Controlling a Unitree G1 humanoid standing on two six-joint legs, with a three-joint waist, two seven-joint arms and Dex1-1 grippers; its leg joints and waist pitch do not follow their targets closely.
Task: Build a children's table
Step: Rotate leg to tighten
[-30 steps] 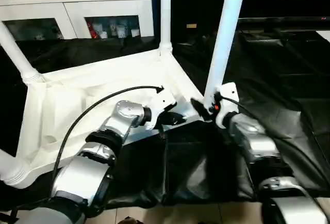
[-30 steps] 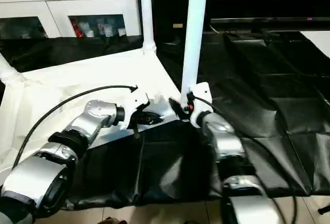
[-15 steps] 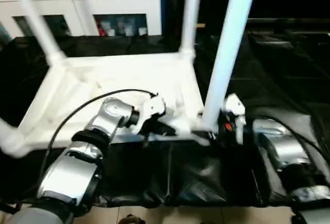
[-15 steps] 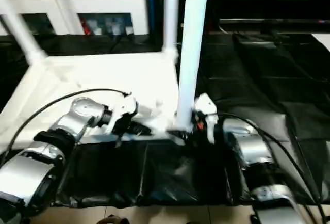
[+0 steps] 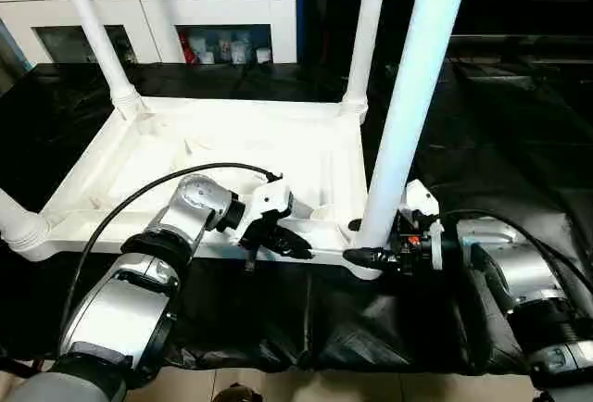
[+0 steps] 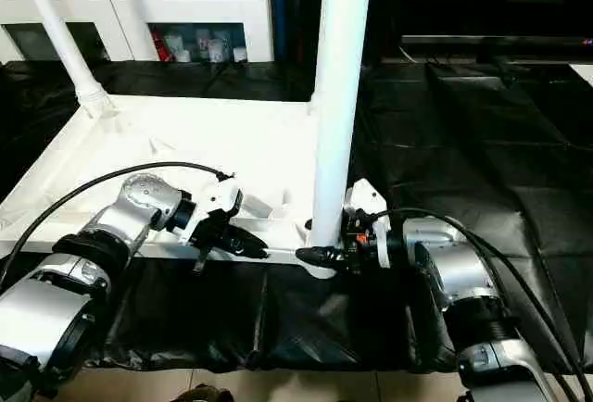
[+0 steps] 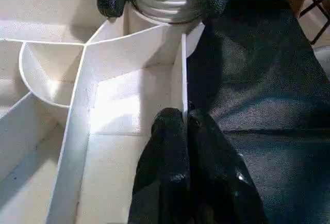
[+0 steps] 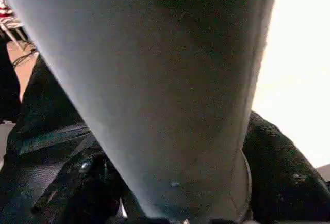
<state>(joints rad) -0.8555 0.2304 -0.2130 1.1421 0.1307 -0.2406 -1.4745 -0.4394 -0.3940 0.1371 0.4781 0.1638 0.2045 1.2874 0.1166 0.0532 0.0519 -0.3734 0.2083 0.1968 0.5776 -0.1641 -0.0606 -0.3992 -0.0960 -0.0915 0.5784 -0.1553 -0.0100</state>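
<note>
Right gripper (image 5: pixel 369 256) has its two fingers around the base of the near right leg (image 5: pixel 413 96), which stands upright in the near right corner socket of the upside-down tabletop (image 5: pixel 306 152). Beside it, the left gripper (image 7: pixel 185 126) is pinched shut on the tabletop's thin near edge wall. Farther back, a leg (image 5: pixel 93 27) rises tilted from the far left corner, another (image 5: pixel 369 27) upright from the far right.

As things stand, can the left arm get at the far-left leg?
Probably not: the left gripper is shut on the tabletop near rim, and the far-left leg stands across the tabletop at the far corner.
</note>
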